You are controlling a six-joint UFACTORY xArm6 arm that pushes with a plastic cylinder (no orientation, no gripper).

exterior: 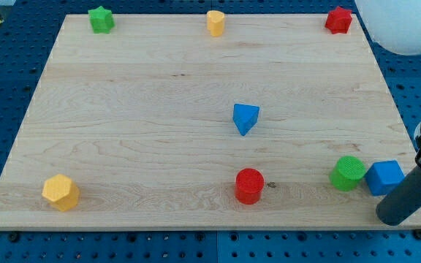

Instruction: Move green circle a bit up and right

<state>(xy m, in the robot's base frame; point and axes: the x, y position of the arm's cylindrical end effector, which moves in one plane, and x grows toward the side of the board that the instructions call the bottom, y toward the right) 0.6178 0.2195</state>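
Note:
The green circle [348, 173] stands near the board's bottom right corner. A blue cube [384, 177] sits right next to it on the view's right, touching or nearly touching. My tip [394, 214] is the lower end of the dark rod, at the bottom right edge of the board. It lies just below the blue cube and to the lower right of the green circle, apart from the circle.
A red circle [249, 185] is at bottom centre, a blue triangle [245, 117] mid-board, a yellow hexagon [61, 193] at bottom left. Along the top edge are a green star [101, 19], a yellow heart [215, 23] and a red star [338, 20]. A white round object [404, 25] overhangs the top right.

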